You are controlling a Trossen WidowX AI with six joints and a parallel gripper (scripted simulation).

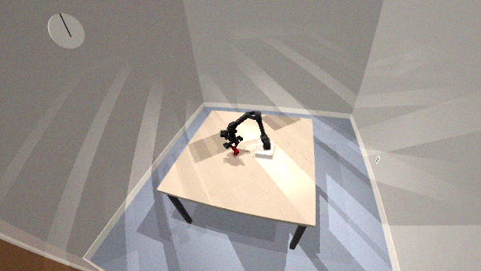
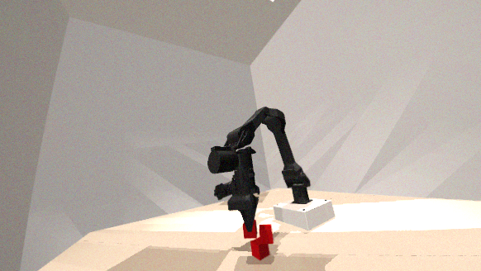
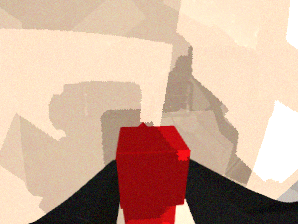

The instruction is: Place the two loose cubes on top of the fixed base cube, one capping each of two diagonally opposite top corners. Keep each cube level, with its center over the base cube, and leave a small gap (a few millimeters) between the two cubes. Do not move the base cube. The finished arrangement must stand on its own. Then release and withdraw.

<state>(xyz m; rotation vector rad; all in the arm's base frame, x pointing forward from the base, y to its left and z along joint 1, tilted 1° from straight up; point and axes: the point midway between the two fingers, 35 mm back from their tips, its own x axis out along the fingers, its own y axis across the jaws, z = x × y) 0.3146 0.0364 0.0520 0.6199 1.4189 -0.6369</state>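
Note:
The red base cube (image 2: 260,250) stands on the table. One loose red cube (image 2: 266,234) rests on its top, over the right corner in the exterior view. My gripper (image 2: 249,227) (image 3: 149,165) points down and is shut on the other red cube (image 2: 250,234) (image 3: 152,175). In the exterior view the held cube appears up and left of the base cube, with a gap between it and the resting cube. Whether it touches the base cube cannot be told. In the wrist view it hides most of what is below; some red shows past its lower edge. In the top view the cubes merge into one small red patch.
The arm's white base block (image 1: 264,154) (image 2: 303,215) stands on the table (image 1: 248,186) behind and right of the cubes in the exterior view. The arm arches over from it. Shadows of the arm and patches of bright light lie across the table top.

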